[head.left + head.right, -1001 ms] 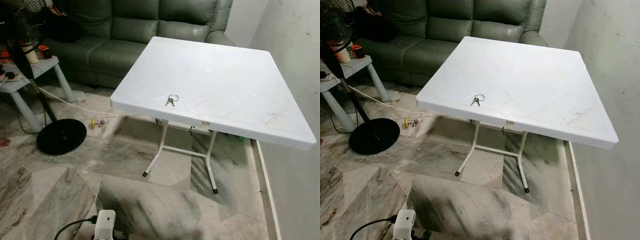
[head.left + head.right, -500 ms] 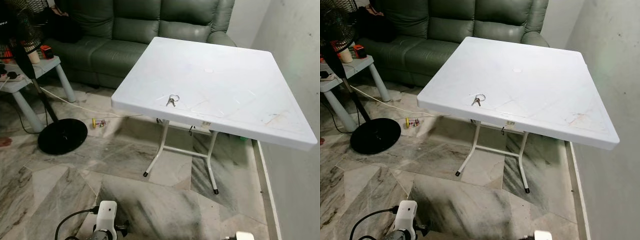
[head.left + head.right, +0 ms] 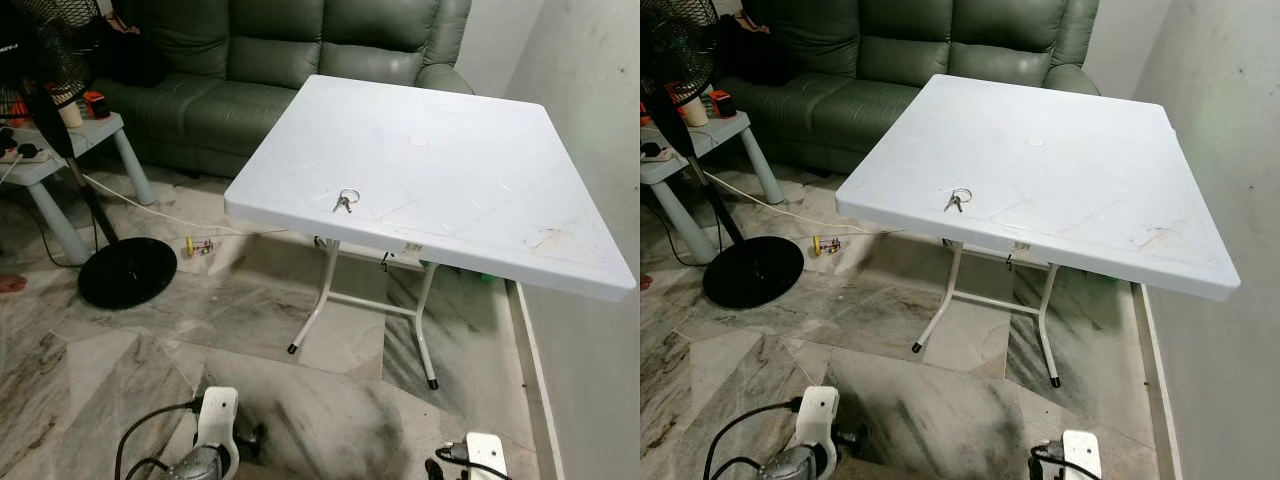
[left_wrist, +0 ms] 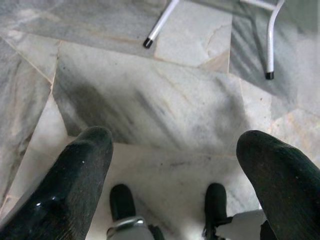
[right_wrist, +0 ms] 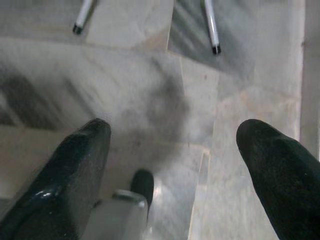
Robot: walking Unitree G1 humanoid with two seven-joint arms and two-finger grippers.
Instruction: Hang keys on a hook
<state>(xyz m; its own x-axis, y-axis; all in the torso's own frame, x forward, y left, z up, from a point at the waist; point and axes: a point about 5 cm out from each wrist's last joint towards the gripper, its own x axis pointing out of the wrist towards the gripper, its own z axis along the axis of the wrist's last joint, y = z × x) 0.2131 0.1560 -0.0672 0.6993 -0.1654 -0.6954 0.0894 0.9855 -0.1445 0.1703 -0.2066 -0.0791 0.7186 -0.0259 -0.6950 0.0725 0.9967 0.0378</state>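
Note:
A small bunch of keys (image 3: 344,201) on a metal ring lies on the white square folding table (image 3: 470,190), close to its near left edge. Both arms are low in front of me, well short of the table: the left arm (image 3: 208,452) at bottom left, the right arm (image 3: 478,456) at bottom right. In the left wrist view my left gripper (image 4: 175,150) is open, its black fingers (image 4: 75,185) spread wide above the marble floor. My right gripper (image 5: 175,145) is also open over the floor, with nothing between its fingers (image 5: 280,175).
The table's white metal legs (image 3: 425,330) stand on the marble floor. A green sofa (image 3: 250,60) is behind the table and a wall (image 3: 600,120) runs along the right. At left are a fan's black round base (image 3: 128,272), a small side table (image 3: 60,150) and a white cable (image 3: 170,215).
Both arms have come up into the bottom of the eye views, the left first, then the right. The view shifted slightly; the keys stay put on the table.

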